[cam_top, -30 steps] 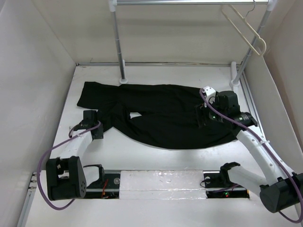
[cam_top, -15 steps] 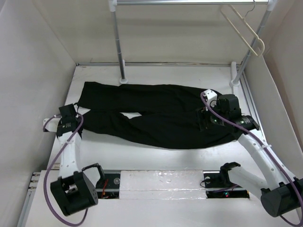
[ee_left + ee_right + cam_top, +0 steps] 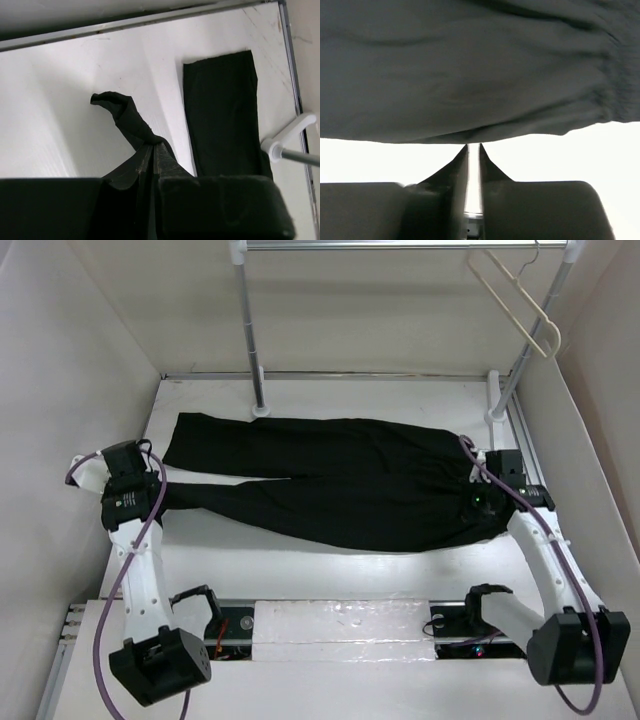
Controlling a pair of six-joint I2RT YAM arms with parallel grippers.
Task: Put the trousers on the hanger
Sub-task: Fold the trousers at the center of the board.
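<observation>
We see a white surface boxed by plain white walls, two white rack poles rising at its back to a rail, evenly lit.

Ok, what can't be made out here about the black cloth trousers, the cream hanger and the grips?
Right wrist view: right gripper tips meet the black cloth trousers at their edge; a pinch is unclear.
Top view: the arm covers those tips; the thin cream hanger hook is too slim to trace.
Left wrist view: trousers mostly out of frame.
</observation>
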